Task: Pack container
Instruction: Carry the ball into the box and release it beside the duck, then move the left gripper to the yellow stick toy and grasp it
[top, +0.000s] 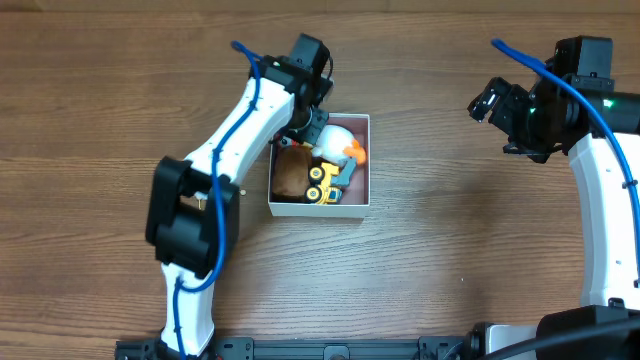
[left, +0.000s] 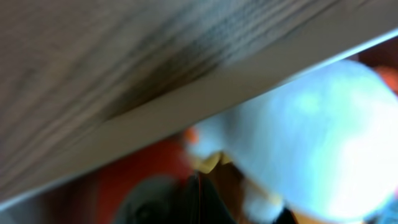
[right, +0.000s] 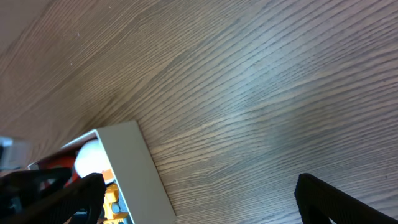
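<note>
The container (top: 318, 209), a small white-walled box, sits at the table's middle. It holds a white plush toy with orange parts (top: 335, 138), a brown soft toy (top: 290, 172) and a yellow toy truck (top: 322, 183). My left gripper (top: 312, 128) is down inside the container's back left corner, against the white plush. In the blurred left wrist view its dark fingers (left: 199, 193) meet in a thin seam beside the plush (left: 311, 130), under the container wall (left: 186, 106). My right gripper (top: 487, 103) is open and empty, far to the right; its wrist view (right: 199, 205) shows the container wall (right: 134, 168).
Wooden tabletop lies all around the container, bare but for a small object on the left, partly hidden by the left arm. The left arm's white links reach from the front edge up past the container's left side. The right arm stands at the right edge of the table.
</note>
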